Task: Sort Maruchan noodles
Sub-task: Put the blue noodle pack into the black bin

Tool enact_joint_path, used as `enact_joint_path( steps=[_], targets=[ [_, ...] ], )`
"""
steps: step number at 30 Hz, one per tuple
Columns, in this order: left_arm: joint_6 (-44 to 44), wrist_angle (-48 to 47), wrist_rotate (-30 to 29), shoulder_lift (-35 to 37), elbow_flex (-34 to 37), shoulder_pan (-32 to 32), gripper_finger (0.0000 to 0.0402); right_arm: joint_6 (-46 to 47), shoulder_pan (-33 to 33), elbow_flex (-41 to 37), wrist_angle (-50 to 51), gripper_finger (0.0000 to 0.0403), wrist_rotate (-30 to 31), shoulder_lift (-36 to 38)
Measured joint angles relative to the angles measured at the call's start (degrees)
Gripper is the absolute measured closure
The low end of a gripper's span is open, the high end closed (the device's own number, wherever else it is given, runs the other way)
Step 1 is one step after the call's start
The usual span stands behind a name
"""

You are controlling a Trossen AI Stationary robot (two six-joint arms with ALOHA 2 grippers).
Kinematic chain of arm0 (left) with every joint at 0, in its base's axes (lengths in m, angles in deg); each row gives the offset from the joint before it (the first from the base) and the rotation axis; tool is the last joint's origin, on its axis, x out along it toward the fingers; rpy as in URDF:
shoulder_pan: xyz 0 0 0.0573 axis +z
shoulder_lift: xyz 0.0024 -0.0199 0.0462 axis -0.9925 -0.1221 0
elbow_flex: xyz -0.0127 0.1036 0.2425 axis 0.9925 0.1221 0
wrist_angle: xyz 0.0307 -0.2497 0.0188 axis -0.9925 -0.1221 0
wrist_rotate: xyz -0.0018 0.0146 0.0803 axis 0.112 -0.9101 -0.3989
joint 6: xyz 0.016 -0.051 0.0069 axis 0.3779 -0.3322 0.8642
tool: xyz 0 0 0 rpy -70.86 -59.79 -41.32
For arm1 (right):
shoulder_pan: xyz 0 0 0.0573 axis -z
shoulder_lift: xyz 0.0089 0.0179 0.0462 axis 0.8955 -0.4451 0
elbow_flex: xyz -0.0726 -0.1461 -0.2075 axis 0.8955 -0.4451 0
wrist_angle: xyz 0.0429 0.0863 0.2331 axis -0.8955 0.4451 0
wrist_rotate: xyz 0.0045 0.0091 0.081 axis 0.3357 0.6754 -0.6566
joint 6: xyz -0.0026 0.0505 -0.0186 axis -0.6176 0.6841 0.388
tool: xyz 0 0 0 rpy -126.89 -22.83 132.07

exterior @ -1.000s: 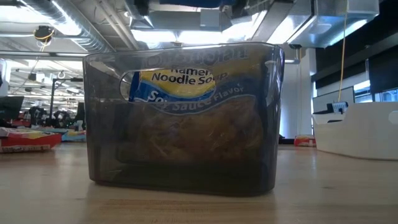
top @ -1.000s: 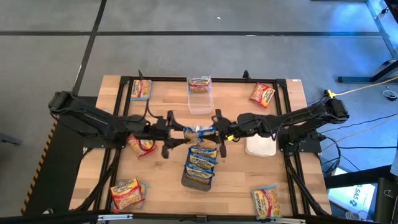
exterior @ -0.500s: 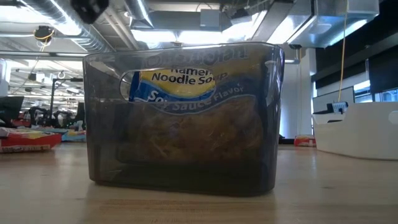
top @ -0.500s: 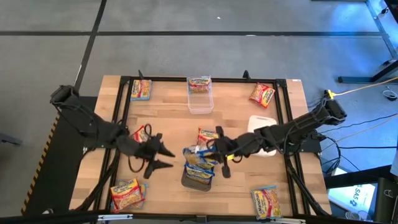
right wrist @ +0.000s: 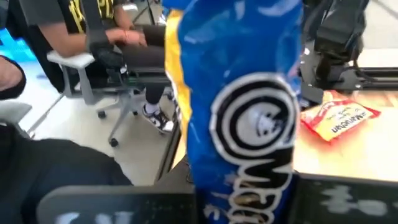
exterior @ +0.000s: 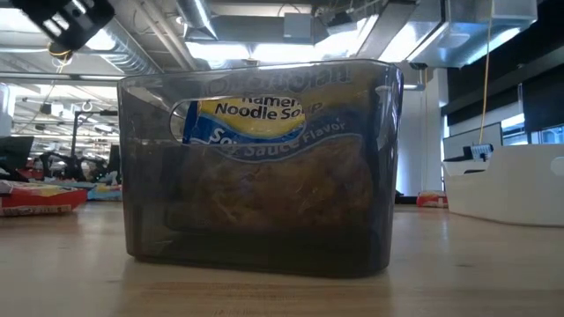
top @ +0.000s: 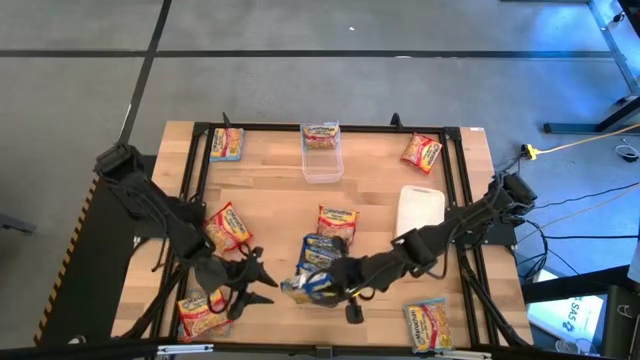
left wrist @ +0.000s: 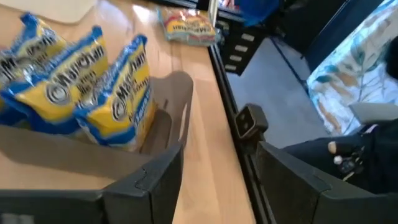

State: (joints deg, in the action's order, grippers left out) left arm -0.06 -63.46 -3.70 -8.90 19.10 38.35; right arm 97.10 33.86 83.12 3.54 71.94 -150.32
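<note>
Left gripper (top: pixel 262 276) near front edge of tabletop (top: pixel 270 195), fingers spread wide, holding nothing, just left of dark grey tray (exterior: pixel 256 167). Red-label packet (top: pixel 203 309) at front-left corner; another (top: pixel 227 227) toward left edge. Tray at front centre holds upright blue-label packets (left wrist: pixel 93 81). Right gripper (top: pixel 335 285) at tray, fingers clamped on blue-label packet (right wrist: pixel 242 112). Loose packet (top: pixel 337 222) behind tray. Clear tub (top: pixel 321 152) at back centre contains one packet. White tray (top: pixel 421 208) toward right edge. Packet (top: pixel 428 325) at front-right corner.

Crowded front centre, open middle.
I see both grippers (top: pixel 262 277) (top: pixel 335 292) flanking the grey tray (top: pixel 322 296); bare wood lies between the tub (top: pixel 322 166) and loose packets (top: pixel 336 222).
</note>
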Motion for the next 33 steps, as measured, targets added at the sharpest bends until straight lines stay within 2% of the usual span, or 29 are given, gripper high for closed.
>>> enact_joint_path(
  steps=[3, 6, 11, 17, 25, 33],
  targets=[
    [0.48, 1.79, -1.94, -2.53, 0.0, -1.47, 0.0204, 1.58, -0.36, 5.71, 6.47, 0.0372, -0.48, -2.47],
    [0.51, 2.29, -6.32, -4.45, 0.0, -2.99, 0.0204, 3.98, -0.33, 10.35, 12.65, 0.037, -1.98, -4.93],
    [-0.92, 2.25, -12.07, -6.69, 0.0, -4.82, 0.0204, 7.8, -0.27, 14.89, 18.97, 0.0369, -5.87, -8.4],
    [-2.89, 2.29, -12.93, -10.06, 0.0, -4.89, 0.0204, 12.27, -0.1, 15.91, 21.35, 0.0368, -10.34, -11.63],
    [-4.87, 2.72, -14.82, -14.09, 0.0, -3.86, 0.0204, 14.15, 2.49, 15.95, 32.0, 0.0368, -9.64, -14.31],
    [-5.27, 3.83, -14.82, -15.23, 0.02, -3.1, 0.0204, 13.73, 4.33, 15.9, 37.7, 0.0368, -12.75, -17.79]
  ],
)
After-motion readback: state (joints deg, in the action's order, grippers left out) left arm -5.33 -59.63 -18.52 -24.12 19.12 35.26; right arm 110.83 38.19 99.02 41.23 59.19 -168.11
